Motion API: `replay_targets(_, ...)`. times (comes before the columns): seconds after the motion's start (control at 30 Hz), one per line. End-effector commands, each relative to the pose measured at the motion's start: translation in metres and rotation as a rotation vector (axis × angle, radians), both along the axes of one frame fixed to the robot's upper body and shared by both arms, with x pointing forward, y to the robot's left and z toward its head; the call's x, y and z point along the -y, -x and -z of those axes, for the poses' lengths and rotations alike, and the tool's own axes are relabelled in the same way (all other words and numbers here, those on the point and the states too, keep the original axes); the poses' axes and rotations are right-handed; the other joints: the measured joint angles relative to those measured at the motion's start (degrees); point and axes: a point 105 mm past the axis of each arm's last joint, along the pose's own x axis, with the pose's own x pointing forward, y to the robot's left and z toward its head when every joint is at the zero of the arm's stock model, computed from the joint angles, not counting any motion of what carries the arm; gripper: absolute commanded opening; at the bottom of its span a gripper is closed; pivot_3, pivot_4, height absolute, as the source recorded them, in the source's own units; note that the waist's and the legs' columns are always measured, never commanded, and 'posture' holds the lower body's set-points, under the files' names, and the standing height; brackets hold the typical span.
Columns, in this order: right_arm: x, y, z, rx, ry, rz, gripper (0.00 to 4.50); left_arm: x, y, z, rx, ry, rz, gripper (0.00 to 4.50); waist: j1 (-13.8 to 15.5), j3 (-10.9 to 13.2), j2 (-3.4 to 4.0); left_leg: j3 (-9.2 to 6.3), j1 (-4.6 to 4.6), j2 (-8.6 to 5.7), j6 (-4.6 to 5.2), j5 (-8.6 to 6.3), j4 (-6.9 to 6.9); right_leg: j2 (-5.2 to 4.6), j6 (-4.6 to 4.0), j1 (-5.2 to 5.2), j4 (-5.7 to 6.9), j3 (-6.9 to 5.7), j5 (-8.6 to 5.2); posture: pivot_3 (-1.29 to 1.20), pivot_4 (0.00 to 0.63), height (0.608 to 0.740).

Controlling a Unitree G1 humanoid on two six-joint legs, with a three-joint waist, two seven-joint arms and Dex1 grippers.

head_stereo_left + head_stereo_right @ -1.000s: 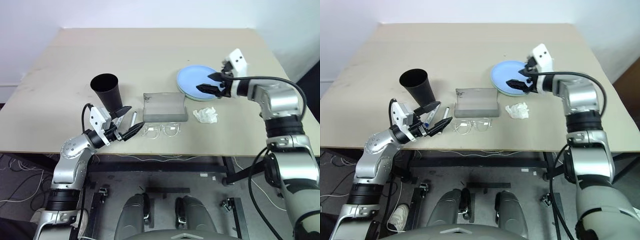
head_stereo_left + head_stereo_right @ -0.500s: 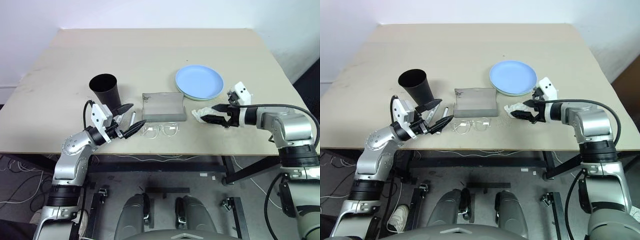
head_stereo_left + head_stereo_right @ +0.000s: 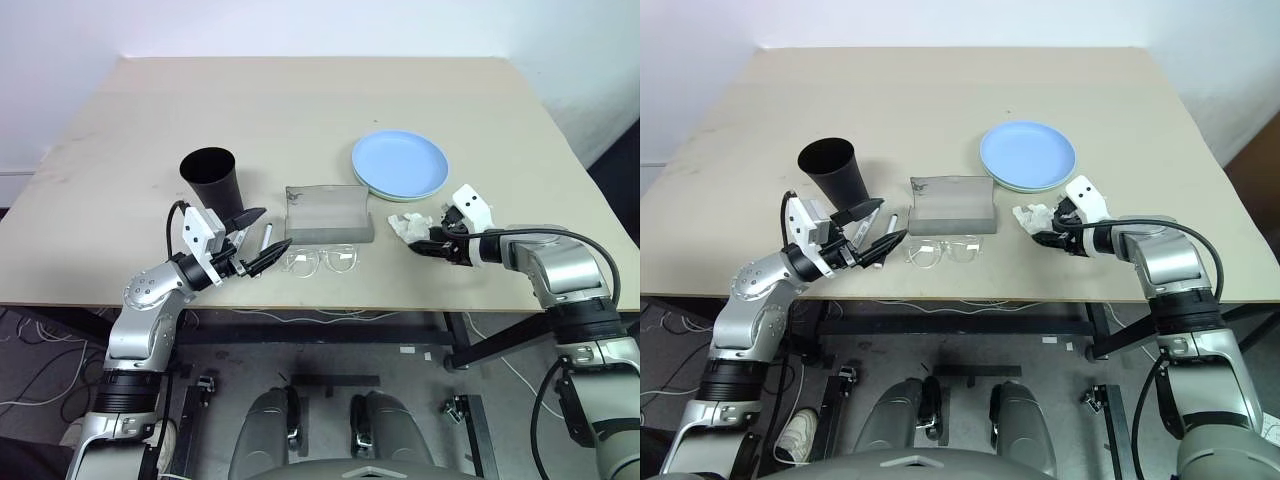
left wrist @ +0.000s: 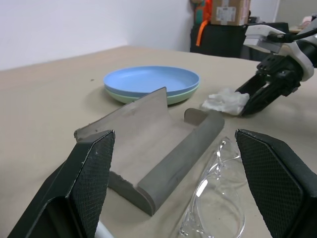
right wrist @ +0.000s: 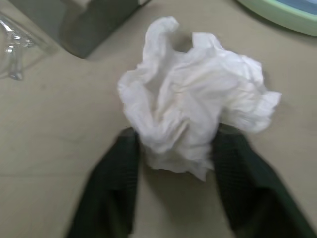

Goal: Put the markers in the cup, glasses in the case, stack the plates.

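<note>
The black cup point(image 3: 210, 178) stands upright at the left. Beside it my left gripper point(image 3: 273, 229) hovers open over a white marker point(image 3: 266, 236) lying on the table. The grey case point(image 3: 328, 213) lies open in the middle, and the clear glasses point(image 3: 322, 262) rest just in front of it. The light blue plate sits on the mint green one as stacked plates point(image 3: 400, 165). In front of the plates my right gripper point(image 3: 421, 244) is low on the table, its fingers point(image 5: 119, 188) pressed against both sides of a crumpled white tissue point(image 5: 193, 109).
The table's front edge point(image 3: 330, 305) runs close in front of the glasses and both grippers. Bare tabletop point(image 3: 300, 100) stretches beyond the cup, case and plates. The case lid point(image 4: 133, 111) stands tilted up between my two grippers.
My right gripper dropped from above the plates to the table in front of them and closed on the tissue. The left arm stayed where it was.
</note>
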Motion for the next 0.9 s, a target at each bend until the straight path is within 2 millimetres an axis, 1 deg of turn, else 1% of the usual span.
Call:
replay_targets(0.03, 0.005, -0.007, -0.031, 0.108, -0.008, -0.003, 0.87, 0.001, 0.003, -0.013, 0.051, -0.006, 0.002, 4.09, 0.0, 0.0, 0.0, 0.0, 0.0, 0.0, 0.0, 0.0, 0.0, 0.01, 0.0, 0.0, 0.0, 0.0, 0.0, 0.0, 0.15, 0.71)
replay_targets(0.1, 0.003, -0.005, -0.045, 0.15, -0.04, -0.03, 0.11, 0.0, 0.003, -0.015, 0.053, -0.006, 0.0, 4.09, 0.0, 0.0, 0.0, 0.0, 0.0, 0.01, 0.0, 0.0, 0.0, 0.01, 0.0, 0.0, 0.0, 0.0, 0.0, 0.0, 0.15, 0.71)
replay_targets(0.17, 0.001, -0.003, -0.062, 0.194, -0.083, -0.055, 0.05, 0.0, 0.002, -0.016, 0.054, -0.006, -0.003, 4.09, 0.0, 0.0, 0.0, 0.0, 0.0, 0.01, 0.0, 0.0, -0.01, 0.01, 0.0, 0.0, 0.0, 0.0, 0.0, 0.0, 0.15, 0.71)
replay_targets(0.23, -0.003, -0.004, -0.088, 0.269, -0.147, -0.077, 0.05, -0.001, 0.002, -0.017, 0.056, -0.006, -0.005, 4.09, 0.0, 0.0, 0.0, 0.0, 0.0, 0.0, 0.0, 0.0, 0.0, 0.02, 0.0, 0.0, 0.0, 0.0, 0.0, 0.0, 0.15, 0.71)
replay_targets(0.3, -0.005, -0.012, -0.111, 0.337, -0.202, -0.056, 0.05, 0.0, 0.002, -0.019, 0.057, -0.006, -0.006, 4.09, -0.1, 0.0, 0.01, 0.0, 0.0, 0.0, 0.0, 0.0, 0.01, 0.01, 0.01, 0.0, 0.01, 0.0, 0.01, 0.0, 0.15, 0.71)
replay_targets(0.37, -0.01, -0.024, -0.121, 0.381, -0.228, -0.027, 0.05, 0.002, 0.002, -0.021, 0.058, -0.006, -0.004, 4.09, -0.3, 0.0, 0.01, 0.0, 0.01, 0.02, 0.0, 0.0, 0.02, 0.02, 0.0, 0.0, 0.01, 0.01, 0.02, 0.0, 0.15, 0.71)
replay_targets(0.43, -0.02, -0.038, -0.118, 0.383, -0.211, -0.013, 0.05, 0.005, 0.001, -0.024, 0.061, -0.004, -0.002, 4.09, -0.4, 0.0, -0.01, 0.0, 0.03, 0.04, -0.03, 0.02, 0.02, 0.06, -0.02, 0.0, 0.02, 0.01, 0.04, 0.0, 0.15, 0.71)
replay_targets(0.5, -0.028, -0.053, -0.107, 0.388, -0.152, 0.004, 0.05, 0.007, 0.001, -0.027, 0.064, -0.003, -0.002, 4.09, -0.3, 0.0, -0.02, 0.0, 0.04, 0.06, -0.05, 0.03, 0.01, 0.08, -0.04, 0.01, 0.02, 0.01, 0.04, 0.0, 0.15, 0.71)
replay_targets(0.57, -0.033, -0.07, -0.098, 0.383, -0.13, 0.059, 0.05, 0.009, 0.0, -0.03, 0.068, -0.002, -0.004, 4.09, -0.2, 0.0, -0.01, 0.02, 0.03, 0.05, -0.05, 0.04, 0.01, 0.08, -0.04, 0.01, 0.02, 0.02, 0.04, 0.0, 0.15, 0.71)
replay_targets(0.67, -0.038, -0.091, -0.091, 0.37, -0.128, 0.154, 0.05, 0.008, 0.001, -0.031, 0.069, -0.003, -0.009, 4.09, -0.2, 0.0, 0.03, 0.1, -0.03, 0.0, 0.05, 0.13, -0.01, 0.05, 0.0, -0.04, 0.04, 0.03, 0.06, 0.0, 0.15, 0.71)
replay_targets(0.7, -0.039, -0.095, -0.09, 0.374, -0.119, 0.173, 0.05, 0.008, 0.002, -0.032, 0.07, -0.004, -0.012, 4.09, -0.1, 0.0, 0.04, 0.15, -0.04, 0.0, -0.2, 0.29, -0.01, 0.05, 0.01, -0.07, 0.04, 0.05, 0.07, 0.0, 0.15, 0.71)
replay_targets(0.8, -0.042, -0.103, -0.087, 0.382, -0.088, 0.215, 0.05, 0.006, 0.003, -0.033, 0.071, -0.003, -0.022, 4.09, -0.2, 0.0, 0.04, 0.31, -0.03, 0.01, -0.21, 0.32, -0.06, 0.05, 0.03, -0.12, 0.04, 0.15, 0.08, 0.0, 0.15, 0.71)
replay_targets(0.9, -0.042, -0.106, -0.084, 0.378, -0.068, 0.235, 0.05, 0.003, 0.005, -0.031, 0.068, -0.001, -0.034, 4.09, -0.3, 0.0, 0.03, 0.42, 0.02, 0.02, -0.2, 0.32, -0.08, 0.05, 0.06, -0.12, 0.04, 0.26, 0.09, 0.0, 0.15, 0.71)
